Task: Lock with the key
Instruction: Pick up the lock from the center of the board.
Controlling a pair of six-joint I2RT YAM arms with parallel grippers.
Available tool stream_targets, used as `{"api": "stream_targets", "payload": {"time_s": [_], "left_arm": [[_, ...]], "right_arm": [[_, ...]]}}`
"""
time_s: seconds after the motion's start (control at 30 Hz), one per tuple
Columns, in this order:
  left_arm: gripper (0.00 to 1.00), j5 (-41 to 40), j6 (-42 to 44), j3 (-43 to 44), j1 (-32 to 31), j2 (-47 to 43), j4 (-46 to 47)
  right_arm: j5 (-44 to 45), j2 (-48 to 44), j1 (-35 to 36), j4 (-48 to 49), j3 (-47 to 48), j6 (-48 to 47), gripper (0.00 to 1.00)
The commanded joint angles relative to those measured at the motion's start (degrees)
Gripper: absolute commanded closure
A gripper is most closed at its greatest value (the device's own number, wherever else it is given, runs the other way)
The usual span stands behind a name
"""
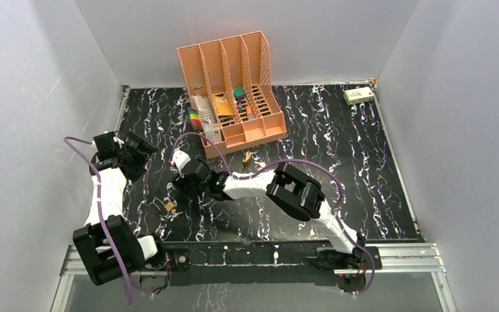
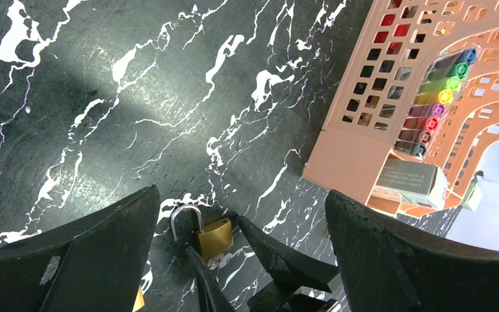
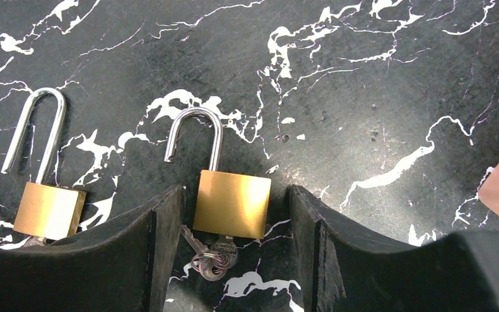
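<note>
Not locked yet: padlock lies on table, shackle open, key at its base, prob. inserted. R fingers open, straddling padlock body w/o touching. L fingers wide open, empty. Left: close shackle, turn key.

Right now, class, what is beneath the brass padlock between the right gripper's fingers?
A small bunch of keys pokes out below the padlock; whether one sits in its keyhole is hidden.

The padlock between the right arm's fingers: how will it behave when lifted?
The padlock looks like solid brass, so it is probably rigid and heavy for its size. Its smooth faces may slip. The open shackle could pivot, and the keys at its base will likely dangle.
</note>
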Motion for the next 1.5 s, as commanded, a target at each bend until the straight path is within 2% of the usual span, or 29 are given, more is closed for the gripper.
{"api": "stream_targets", "payload": {"time_s": [0.0,0.27,0.43,0.5,0.7,0.8,1.0,1.1,1.2,1.3,1.47], "left_arm": [[0.02,1.16,0.44,-0.22,0.38,-0.22,0.5],[0.02,0.91,0.53,-0.77,0.47,-0.22,0.73],[0.02,1.31,0.51,-1.02,0.53,-0.37,0.98],[0.02,2.31,0.56,-1.42,0.54,-0.8,1.78],[0.02,6.27,1.16,-2.48,0.52,-2.22,4.45],[0.02,14.04,1.7,-3.58,0.48,-2.68,8.54],[0.02,33.73,-3.05,-8.76,-0.17,-4.46,25.55],[0.04,41.35,-5.99,-10.21,-2.89,-5.0,34.27],[0.05,47.82,-10.68,-11.47,-6.73,-4.83,45.43],[0.05,51.5,-10.04,-10.32,-12.22,-4.69,47.36],[0.06,51.25,-7.17,-7.77,-19.2,-4.84,46.18]], "right_arm": [[0.59,-1.27,0.55,-0.92,-2.5,-0.24,0.34],[3.28,-1.93,0.92,-0.91,-4.26,-0.37,0.41],[5.85,-1.91,1.32,-1.11,-5.42,-1.93,0.53],[4.24,-2.81,1.26,-0.04,-6.73,-3.1,0.58],[-7.95,-12.3,0.76,4.38,-14.13,-6.68,0.73],[-9.78,-17.23,-0.33,1.97,-16.31,-8.53,0.74],[-23.6,-31.09,-8.1,0.02,-24.22,-6.16,0.74],[-30.22,-38.41,-13.56,-1.55,-27.58,-4.01,0.74],[-32.81,-44.55,-17.21,-4.32,-29.02,-3.89,0.74],[-35.51,-48.5,-19.18,-6.47,-29.03,-4.09,0.75],[-37.5,-51.26,-20.01,-6.85,-29.09,-3.42,0.75]]}}
